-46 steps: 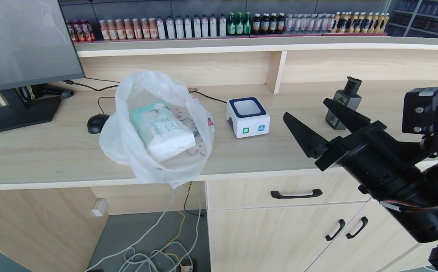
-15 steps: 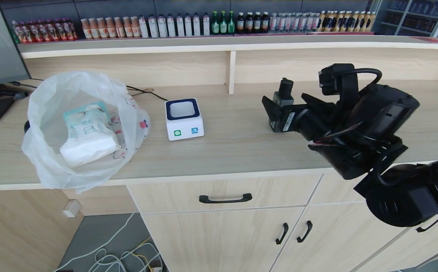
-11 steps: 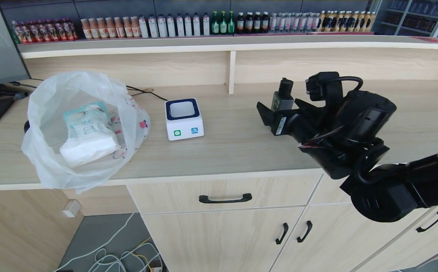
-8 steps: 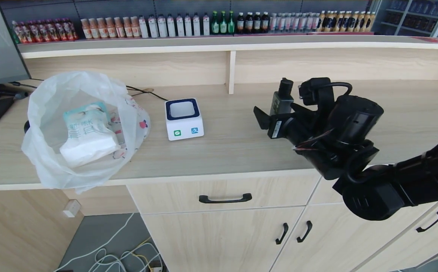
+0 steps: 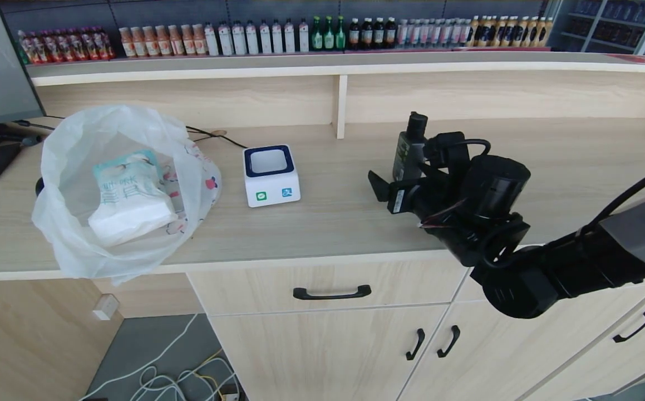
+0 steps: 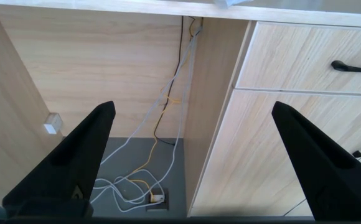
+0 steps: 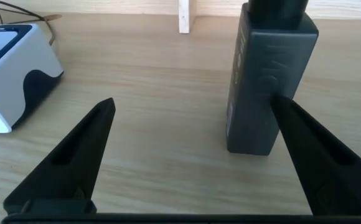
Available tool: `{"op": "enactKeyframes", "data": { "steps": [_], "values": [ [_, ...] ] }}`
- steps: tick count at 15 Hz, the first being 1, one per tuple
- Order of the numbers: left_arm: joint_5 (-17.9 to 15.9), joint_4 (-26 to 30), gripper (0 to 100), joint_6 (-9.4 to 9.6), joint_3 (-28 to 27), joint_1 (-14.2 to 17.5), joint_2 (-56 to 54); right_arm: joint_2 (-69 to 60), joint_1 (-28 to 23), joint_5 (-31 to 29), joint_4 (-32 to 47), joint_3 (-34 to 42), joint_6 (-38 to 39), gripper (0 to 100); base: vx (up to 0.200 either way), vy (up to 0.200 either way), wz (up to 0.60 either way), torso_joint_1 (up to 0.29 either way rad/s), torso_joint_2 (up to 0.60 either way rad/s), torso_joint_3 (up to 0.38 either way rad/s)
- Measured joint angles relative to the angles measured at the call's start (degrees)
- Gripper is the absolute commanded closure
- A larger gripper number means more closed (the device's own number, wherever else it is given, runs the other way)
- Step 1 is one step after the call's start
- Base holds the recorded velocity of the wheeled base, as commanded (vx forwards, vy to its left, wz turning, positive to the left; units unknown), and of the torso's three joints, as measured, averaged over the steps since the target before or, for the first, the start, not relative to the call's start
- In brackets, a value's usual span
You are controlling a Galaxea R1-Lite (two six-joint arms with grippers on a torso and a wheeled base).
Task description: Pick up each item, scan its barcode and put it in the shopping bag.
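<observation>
The bench (image 5: 328, 223) is carrying all items. The shopping bag (image 5: 77, 139), well to the left of the right claw (image 7: 192, 102), is already holding one white pack (image 5: 127, 195); that item is judged done. The scanner (image 5: 271, 175) is sitting between them. The dark bottle (image 5: 407, 149) is standing upright just ahead of that claw, whose jaws are gaping apart, unclamped; its pick-up, scan and bagging are outstanding. The left claw (image 6: 193, 109) is likewise gaping, below bench level.

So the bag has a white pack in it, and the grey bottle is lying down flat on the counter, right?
Not quite. The bag does have a white pack in it, but the bottle is standing upright on the counter, not lying flat. The right wrist view shows it standing on its base.
</observation>
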Motion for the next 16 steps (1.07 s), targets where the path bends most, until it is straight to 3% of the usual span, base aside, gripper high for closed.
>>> {"op": "enactKeyframes", "data": {
  "steps": [16],
  "values": [
    [0.00, 0.00, 0, 0.00, 0.00, 0.05, 0.00, 4.77, -1.63, 0.52, -0.27, -3.33, 0.24, 0, 0.000, 0.000, 0.00, 0.000, 0.00, 0.000]
  ]
}}
